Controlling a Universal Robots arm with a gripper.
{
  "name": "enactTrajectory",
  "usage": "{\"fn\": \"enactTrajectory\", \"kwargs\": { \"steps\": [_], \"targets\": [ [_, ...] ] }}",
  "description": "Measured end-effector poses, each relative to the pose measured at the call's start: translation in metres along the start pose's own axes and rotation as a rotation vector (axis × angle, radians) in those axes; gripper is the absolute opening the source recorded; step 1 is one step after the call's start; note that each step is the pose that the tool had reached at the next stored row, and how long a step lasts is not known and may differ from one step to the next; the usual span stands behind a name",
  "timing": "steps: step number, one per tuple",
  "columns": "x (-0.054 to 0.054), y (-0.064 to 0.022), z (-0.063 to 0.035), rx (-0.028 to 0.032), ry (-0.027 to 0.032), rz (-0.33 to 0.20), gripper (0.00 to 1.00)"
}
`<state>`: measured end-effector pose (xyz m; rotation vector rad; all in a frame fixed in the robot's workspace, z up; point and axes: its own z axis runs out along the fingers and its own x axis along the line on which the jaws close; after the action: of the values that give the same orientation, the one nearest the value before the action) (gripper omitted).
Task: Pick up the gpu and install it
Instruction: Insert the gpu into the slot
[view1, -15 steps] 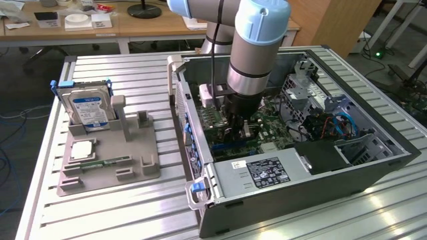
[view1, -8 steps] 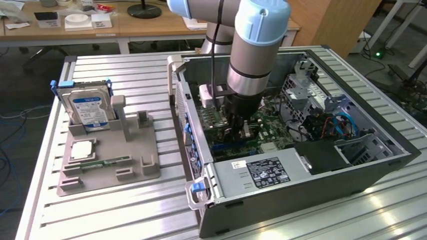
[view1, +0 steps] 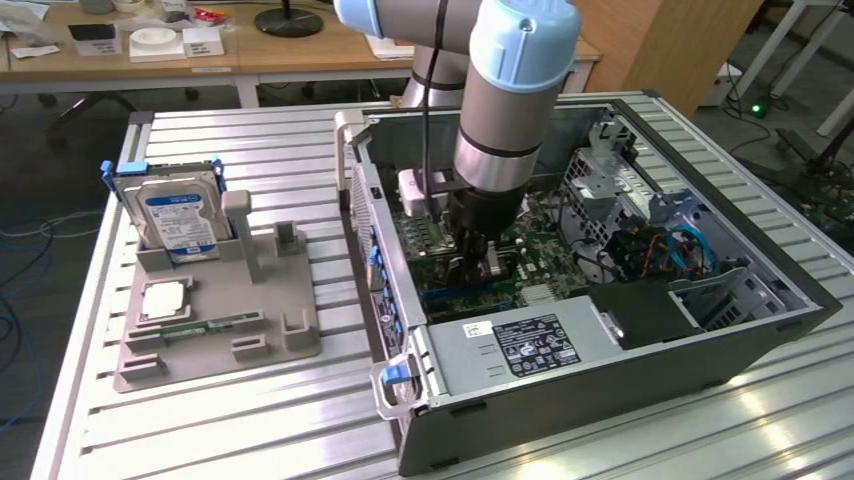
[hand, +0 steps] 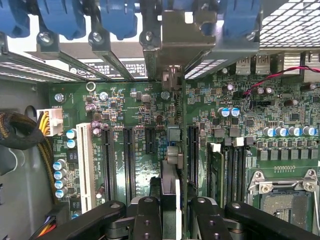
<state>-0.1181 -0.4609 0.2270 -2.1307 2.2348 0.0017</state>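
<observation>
Inside the open computer case (view1: 747, 290), right of the parts tray (view1: 214, 330) in the exterior view, the gpu (hand: 170, 165) was held edge-on between the closed fingers of the gripper (hand: 170, 220), its long axis aligned with the motherboard (hand: 125, 125) slots directly beneath.

Arm plunged vertically, wrist straight down.
Grey forearm with pale blue joint caps descending from the exterior view's top; black wrist section and gripper (view1: 470, 262) pointing down. In the wrist view, gripper (hand: 170, 212) with black fingers (hand: 146, 220) drawn near together, clamped either side of a thin card standing edge-on between them. Cable running down the forearm.
</observation>
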Motion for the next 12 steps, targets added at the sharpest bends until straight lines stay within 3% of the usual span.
{"fn": "enactTrajectory", "kwargs": {
  "steps": [12],
  "targets": [
    [0.0001, 0.0001, 0.0023, -0.0011, 0.0003, 0.0, 0.28]
  ]
}}
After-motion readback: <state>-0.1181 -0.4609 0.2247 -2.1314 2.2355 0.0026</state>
